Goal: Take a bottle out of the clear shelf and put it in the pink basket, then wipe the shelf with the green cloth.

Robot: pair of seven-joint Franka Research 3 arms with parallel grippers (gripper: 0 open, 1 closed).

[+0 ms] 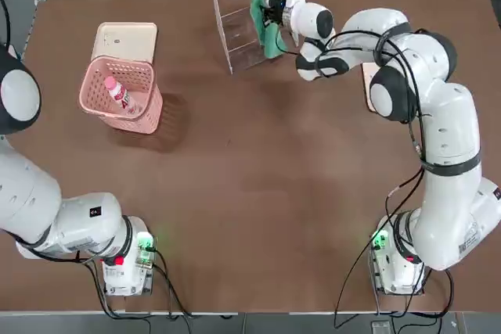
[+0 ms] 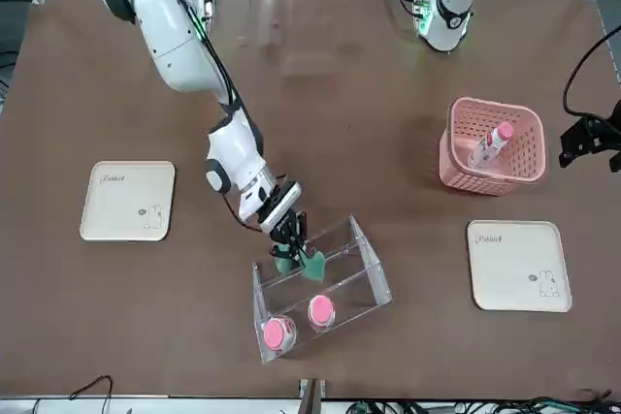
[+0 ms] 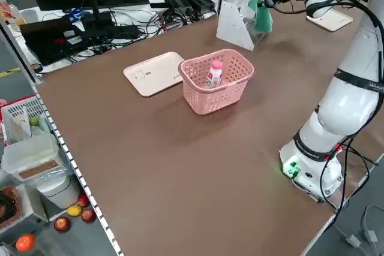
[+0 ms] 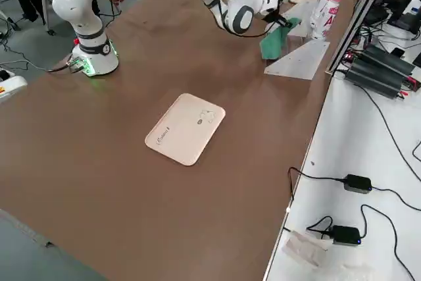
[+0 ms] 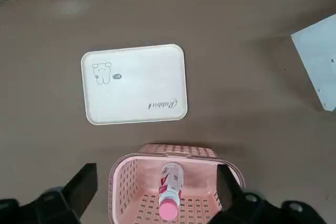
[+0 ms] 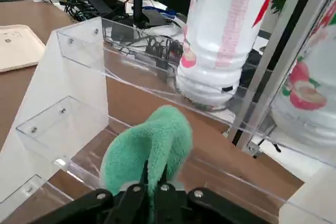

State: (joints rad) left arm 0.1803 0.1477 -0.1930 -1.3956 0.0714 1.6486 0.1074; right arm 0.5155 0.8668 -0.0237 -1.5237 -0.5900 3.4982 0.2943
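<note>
The little white bottle (image 1: 119, 95) with the pink cap sits inside the pink basket (image 1: 149, 121). It leans to one side, with its cap up. The basket stands on the brown table (image 1: 235, 185), just beside a flat cream tray (image 1: 125, 40).

The right claw (image 6: 155, 170) is pinching the green cloth (image 6: 149, 145) – its two fingers are squeezed tight on it. The soft cloth bunches up above the fingers and flops over. The claw is at the clear shelf (image 2: 361, 273), on the side near the robot, and it holds the cloth over the see-through steps. I can't tell if the cloth touches the shelf.

Two more bottles with pink caps stand in the shelf, one (image 2: 321, 311) beside the other (image 2: 278, 334). The shelf has a tall side wall at each end.

The left claw (image 5: 157, 170) is spread wide and pinches nothing. It hangs out on the robot's left side of the basket – near it, but not touching it.

Another cream tray (image 2: 128, 201) lies flat on the table, on the robot's right side of the shelf.
</note>
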